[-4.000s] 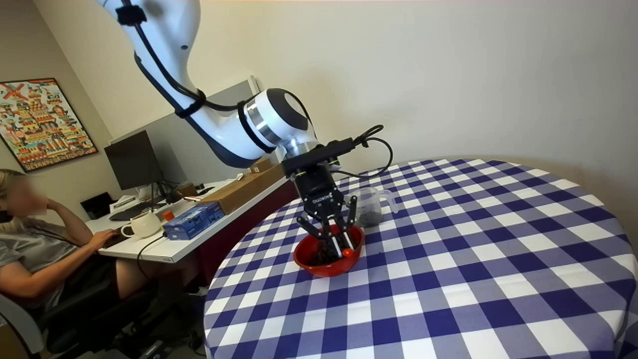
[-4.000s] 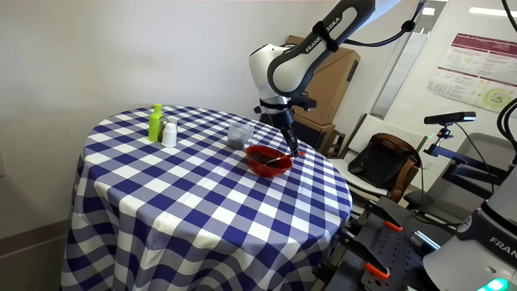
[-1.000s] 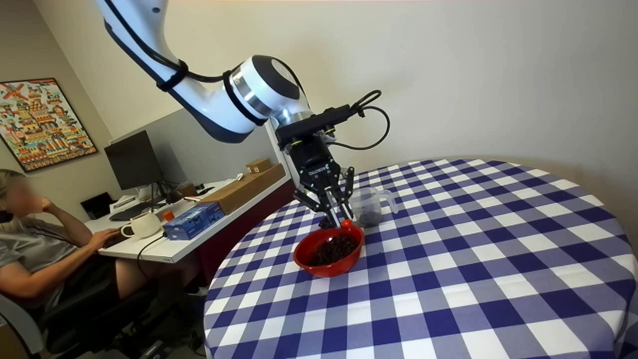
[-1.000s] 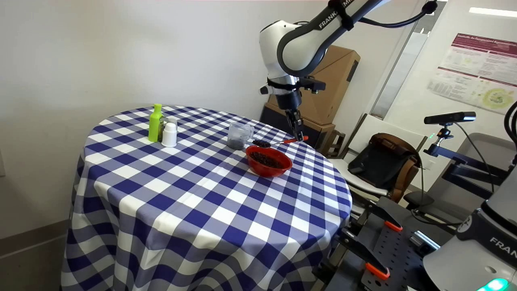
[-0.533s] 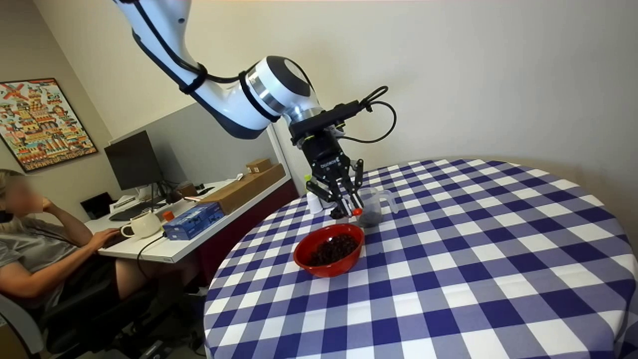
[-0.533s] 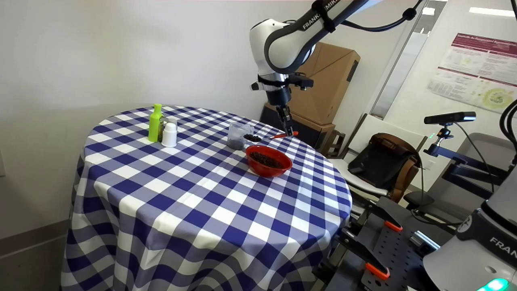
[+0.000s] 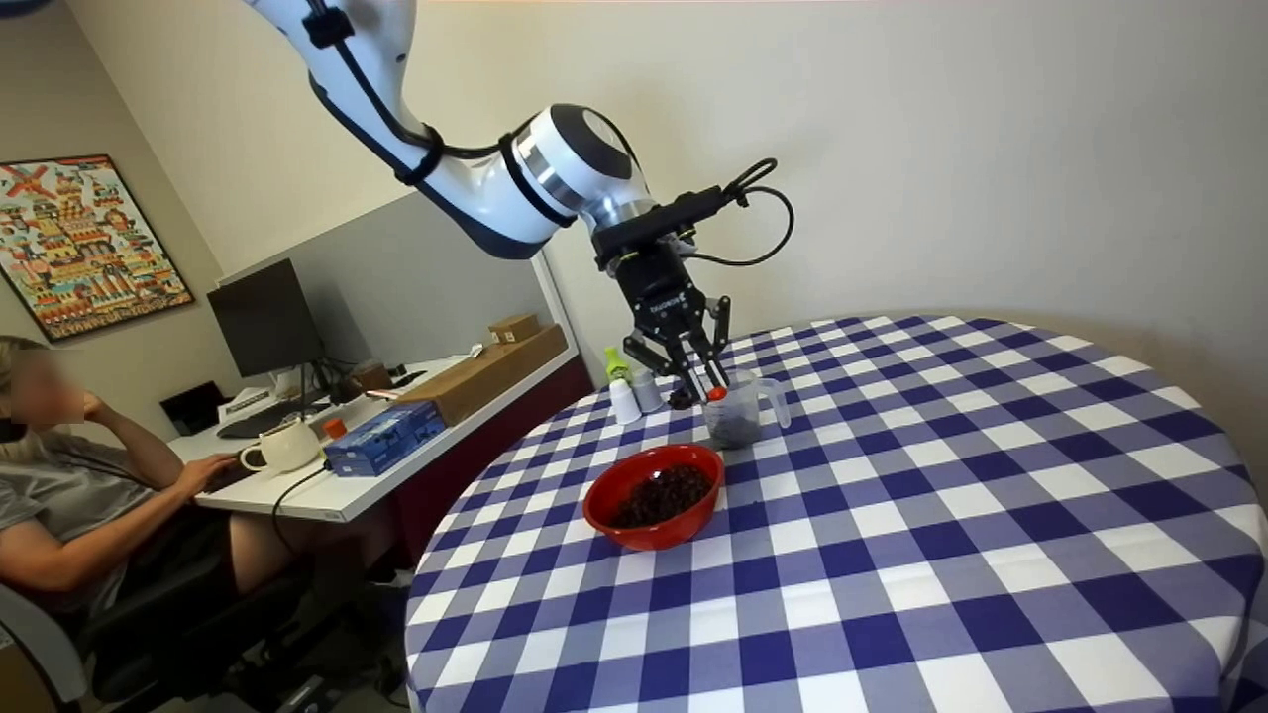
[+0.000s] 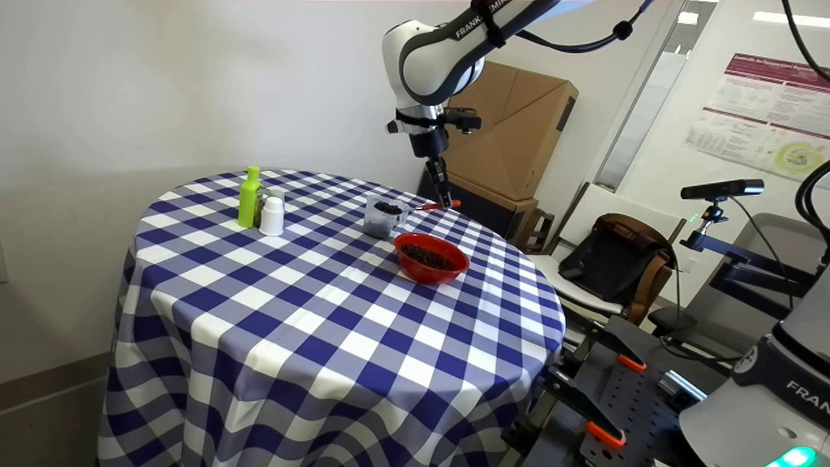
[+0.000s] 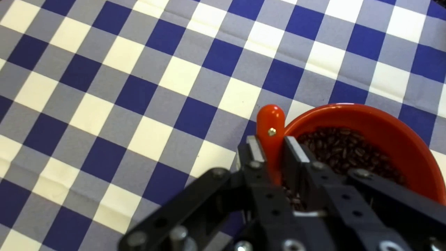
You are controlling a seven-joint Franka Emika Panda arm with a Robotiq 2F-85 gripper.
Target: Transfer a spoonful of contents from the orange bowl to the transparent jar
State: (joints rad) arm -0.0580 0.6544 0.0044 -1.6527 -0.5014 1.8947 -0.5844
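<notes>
At nine o'clock from my fingers point(image 8: 444, 197) in an exterior view stands the jar point(image 8: 376, 225); they pinch the spoon point(image 9: 271, 141), its long axis pointing that way, heaped beans point(image 8: 388, 208) needing, I judge, lining up over the jar's mouth.

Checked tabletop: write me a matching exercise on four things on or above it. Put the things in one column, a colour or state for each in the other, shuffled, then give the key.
Things
1 bowl
2 spoon
3 jar
4 tall bottle

Colours and states
a lime green
b see-through
c red, with dark beans lying inside
d gripped by the hand

Right pairs: 1-c, 2-d, 3-b, 4-a
</notes>
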